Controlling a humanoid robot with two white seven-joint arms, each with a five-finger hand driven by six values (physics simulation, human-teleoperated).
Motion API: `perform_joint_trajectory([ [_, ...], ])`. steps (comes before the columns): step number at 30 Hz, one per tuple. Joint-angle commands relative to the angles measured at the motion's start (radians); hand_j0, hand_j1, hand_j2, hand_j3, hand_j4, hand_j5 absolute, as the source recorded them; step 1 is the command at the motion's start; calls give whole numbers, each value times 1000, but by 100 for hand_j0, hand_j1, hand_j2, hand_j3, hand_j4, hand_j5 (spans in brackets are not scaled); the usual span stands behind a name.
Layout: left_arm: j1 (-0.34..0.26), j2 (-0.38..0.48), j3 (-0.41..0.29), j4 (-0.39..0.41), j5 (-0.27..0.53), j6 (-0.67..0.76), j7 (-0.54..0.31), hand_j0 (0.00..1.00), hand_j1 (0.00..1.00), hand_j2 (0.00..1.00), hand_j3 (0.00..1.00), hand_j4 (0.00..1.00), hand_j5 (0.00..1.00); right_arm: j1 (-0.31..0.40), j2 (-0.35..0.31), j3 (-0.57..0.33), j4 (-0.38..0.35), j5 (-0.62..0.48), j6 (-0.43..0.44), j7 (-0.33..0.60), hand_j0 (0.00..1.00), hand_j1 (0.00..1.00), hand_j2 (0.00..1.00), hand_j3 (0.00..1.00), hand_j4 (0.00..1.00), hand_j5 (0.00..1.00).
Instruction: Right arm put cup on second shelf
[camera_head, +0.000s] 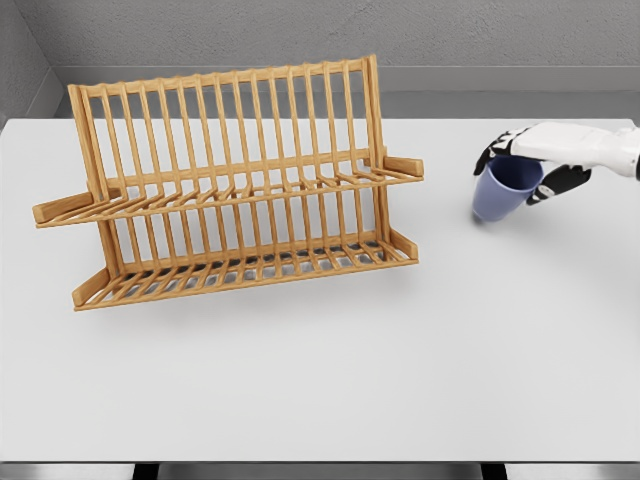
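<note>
Partly hidden, right hand (530, 165) grips cup (503, 190).

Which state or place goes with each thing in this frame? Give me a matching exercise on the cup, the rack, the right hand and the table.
Column one:
1. blue cup
2. wooden dish rack
3. right hand
4. white table

Column two:
A. stands left of the middle, both shelves bare
B. tilted, at the right side of the table
C. carries the rack
D. fingers closed around the cup

Pairs: 1-B, 2-A, 3-D, 4-C. The left arm does not show.
</note>
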Motion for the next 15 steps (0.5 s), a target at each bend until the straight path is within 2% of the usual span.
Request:
perform_joint_trajectory([
  [1,0,0,0,0,0,0,0,100,100,100,100,100,100,0,-2,-29,-4,-7,3,-1,67,67,67,67,67,67],
  [7,0,0,0,0,0,0,0,100,100,100,100,100,100,-8,-1,-41,-5,-7,3,-1,67,67,67,67,67,67],
  [8,0,0,0,0,0,0,0,100,100,100,100,100,100,-2,-1,-72,-10,-5,3,-1,67,67,67,67,67,67],
  [15,0,0,0,0,0,0,0,100,100,100,100,100,100,-6,1,-118,-67,-7,3,-1,68,68,68,68,68,68],
])
